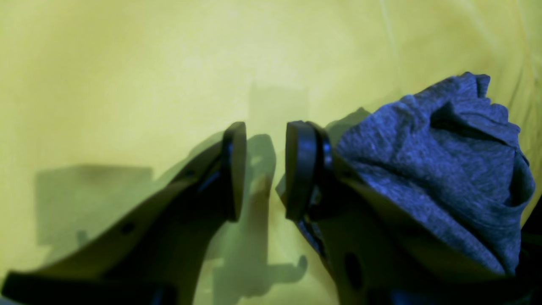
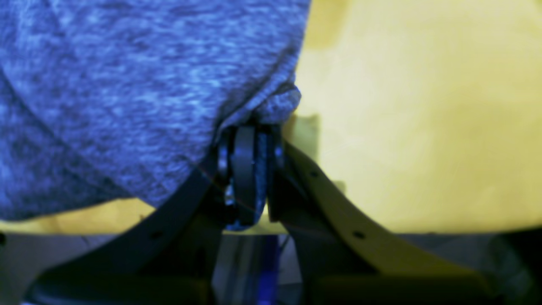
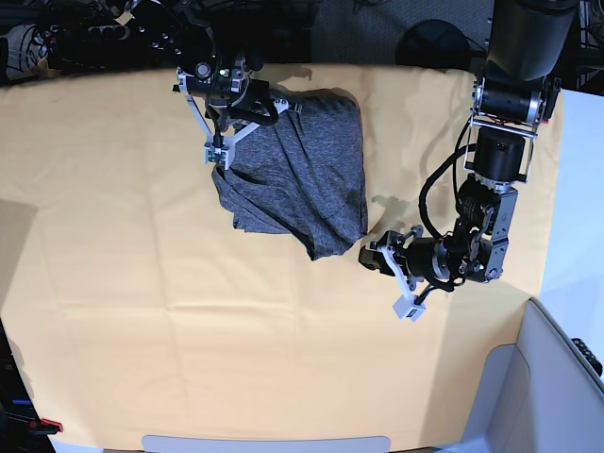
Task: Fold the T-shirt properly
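The heather-grey T-shirt (image 3: pixel 297 170) lies bunched in a rumpled, roughly folded heap at the back middle of the yellow cloth. My right gripper (image 3: pixel 219 162) is at the shirt's left edge. In the right wrist view that gripper (image 2: pixel 250 169) is shut on a pinch of the shirt (image 2: pixel 127 106), which drapes up and to the left. My left gripper (image 3: pixel 373 257) sits just off the shirt's front right corner. In the left wrist view it (image 1: pixel 266 135) stands open with nothing between the fingers, and the shirt (image 1: pixel 444 169) bulges beside the right finger.
The yellow-orange table cloth (image 3: pixel 113 264) covers the whole table. Dark equipment (image 3: pixel 85 38) crowds the back left edge. A white-grey panel (image 3: pixel 566 377) stands past the table's front right corner. A pale strip (image 3: pixel 264 442) runs along the front edge.
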{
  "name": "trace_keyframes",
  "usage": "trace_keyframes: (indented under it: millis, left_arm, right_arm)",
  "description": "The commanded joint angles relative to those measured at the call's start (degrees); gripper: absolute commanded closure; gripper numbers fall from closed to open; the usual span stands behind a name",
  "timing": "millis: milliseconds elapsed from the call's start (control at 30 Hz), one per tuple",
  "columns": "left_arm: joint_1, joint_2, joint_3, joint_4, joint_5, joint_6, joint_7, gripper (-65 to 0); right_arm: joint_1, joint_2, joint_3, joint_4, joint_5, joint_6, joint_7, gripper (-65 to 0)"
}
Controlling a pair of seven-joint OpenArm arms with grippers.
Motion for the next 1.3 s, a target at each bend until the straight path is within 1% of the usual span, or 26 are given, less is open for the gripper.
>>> trace_keyframes:
  millis: [0,33,167,733,767,867,967,1067,1267]
  left_arm:
    - [-2.0,-0.4,-0.5,0.8,-0.8,-0.4,-0.7,-15.6]
    - [-2.0,-0.4,-0.5,0.8,-0.8,-0.4,-0.7,-15.6]
    - [-1.9,-0.4,-0.5,0.8,-0.8,-0.4,-0.6,-15.6]
    - [-1.9,-0.5,-0.5,0.9,-0.9,-0.4,-0.1,-15.6]
    - [-1.9,-0.5,-0.5,0.9,-0.9,-0.4,0.0,-15.6]
    - [-1.9,-0.5,-0.5,0.9,-0.9,-0.4,0.0,-15.6]
    - [-1.9,-0.5,-0.5,0.9,-0.9,-0.4,0.0,-15.6]
    - [-1.9,-0.5,-0.5,1.0,-0.9,-0.4,0.1,-15.6]
    - [-1.9,-0.5,-0.5,1.2,-1.1,-0.4,0.1,-15.5]
  right_arm:
    - [0.4,0.0,0.2,1.2,0.0,-1.6,-0.2,-12.0]
    - [0.4,-0.1,0.2,1.2,0.0,-2.2,-0.2,-12.0]
    - [0.4,-0.1,0.2,1.3,0.0,-2.4,-0.2,-12.0]
    - [0.5,0.2,0.3,2.8,-0.1,-2.6,-0.3,-12.0]
    - [0.5,0.2,0.3,2.8,-0.1,-2.6,-0.3,-12.8]
    - [0.4,0.3,0.3,2.8,-0.1,-2.6,-0.4,-19.1]
    - [0.3,1.0,0.1,2.8,-0.1,-2.6,-0.4,-19.4]
    - [0.0,1.6,0.3,2.8,-0.1,-2.6,-2.7,-19.4]
    - [-0.3,2.3,0.3,3.2,-0.1,-2.6,-2.7,-19.4]
